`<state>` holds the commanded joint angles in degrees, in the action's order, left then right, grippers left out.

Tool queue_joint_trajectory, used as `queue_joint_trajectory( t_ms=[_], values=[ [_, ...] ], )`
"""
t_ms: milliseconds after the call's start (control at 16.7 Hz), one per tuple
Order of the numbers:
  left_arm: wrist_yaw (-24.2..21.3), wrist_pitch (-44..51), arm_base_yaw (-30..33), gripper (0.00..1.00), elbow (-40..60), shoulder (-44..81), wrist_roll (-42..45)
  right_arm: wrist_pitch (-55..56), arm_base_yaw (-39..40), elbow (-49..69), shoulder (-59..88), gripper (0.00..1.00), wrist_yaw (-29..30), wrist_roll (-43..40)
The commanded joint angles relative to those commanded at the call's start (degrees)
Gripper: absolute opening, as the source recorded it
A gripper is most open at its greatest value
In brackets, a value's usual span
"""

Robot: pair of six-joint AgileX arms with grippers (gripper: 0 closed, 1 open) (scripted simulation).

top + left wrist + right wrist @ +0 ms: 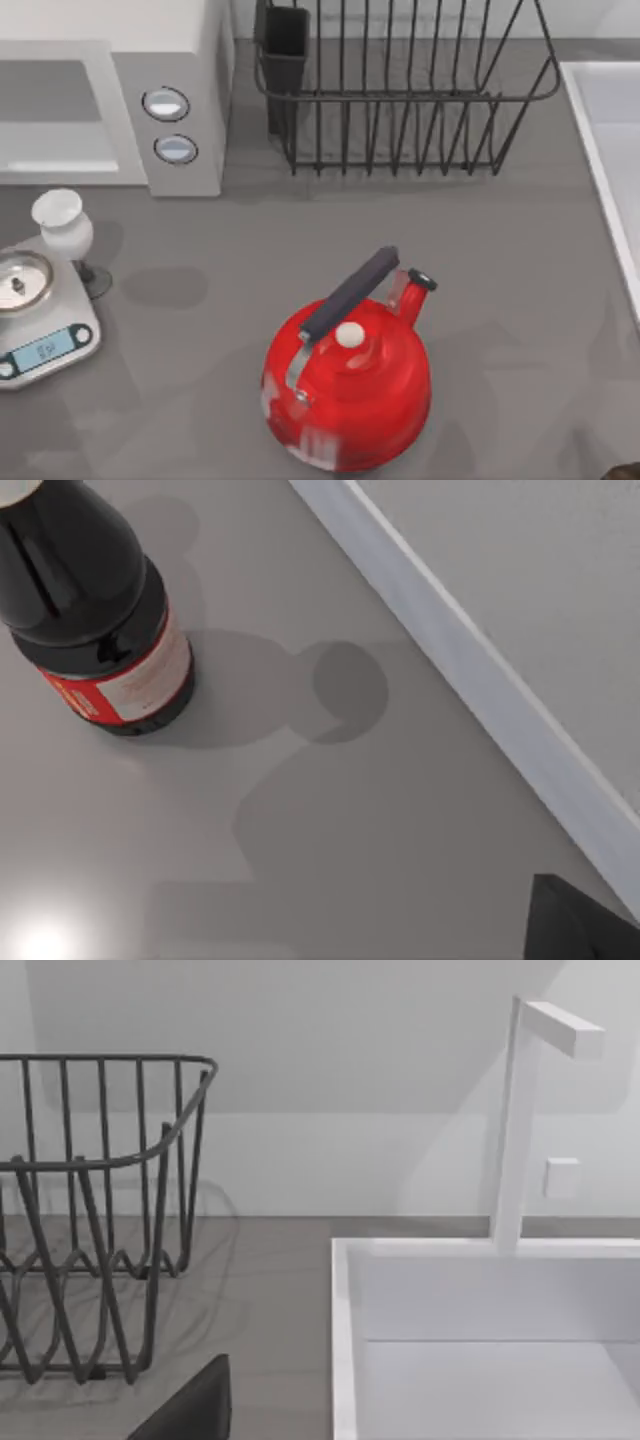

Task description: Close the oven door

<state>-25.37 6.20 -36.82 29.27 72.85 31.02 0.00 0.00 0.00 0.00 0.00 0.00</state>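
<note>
Looking down on grey worktop (500,280): oven (190,40) at far left corner, 2 round dials (170,125) on its front panel, grey cavity to their left. Oven door (50,147) out of view, apparently swung open sideways past left edge, not shut; no handle visible. Black wire dish rack (400,100) along far edge, right of oven, well apart from door. Red kettle (347,390) w/ dark handle near front edge, approx centre. Silver scale (45,335) at left edge, small dish on top, white goblet (62,225) just beside it. White sink (610,150) at right edge.

Left hand (580,925) only a dark sliver, over worktop near a dark bottle (95,610) w/ red label; spread or pressed together: can't tell. Right hand (190,1410) likewise a dark sliver, betw rack and sink, white tap (515,1120) behind; state can't tell either
</note>
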Motion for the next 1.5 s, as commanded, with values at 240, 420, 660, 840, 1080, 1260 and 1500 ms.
queue_joint_trajectory(
  t_ms=[240, 420, 660, 840, 1080, 1260, 1500],
  values=[
    [4.15, -0.93, 7.16, 0.0, -4.38, -4.55, -7.02, 0.0, 0.0, 0.0, 0.0, 1.0, 0.0, 0.0],
    [5.53, -0.94, 9.7, 0.0, -5.48, -5.51, -9.94, 0.0, 0.0, 0.0, 0.0, 1.0, 0.0, 0.0],
    [6.17, -1.19, 9.5, 0.0, -3.45, -5.87, -10.02, 0.0, 0.0, 0.0, 0.0, 1.0, 0.0, 0.0],
    [7.98, -1.13, 11.62, 0.0, -3.77, -6.26, -11.78, 0.0, 0.0, 0.0, 0.0, 1.0, 0.0, 0.0],
    [15.47, -0.76, 22.58, 0.0, -5.53, -8.49, -19.06, 0.0, 0.0, 0.0, 0.0, 1.0, 0.0, 0.0],
    [22.38, -0.8, 33.21, 0.0, -6.78, -11.04, -25.82, 0.0, 0.0, 0.0, 0.0, 1.0, 0.0, 0.0],
    [28.36, -0.97, 40.27, 0.0, -7.84, -13.64, -31.7, 0.0, 0.0, 0.0, 0.0, 1.0, 0.0, 0.0]
  ],
)
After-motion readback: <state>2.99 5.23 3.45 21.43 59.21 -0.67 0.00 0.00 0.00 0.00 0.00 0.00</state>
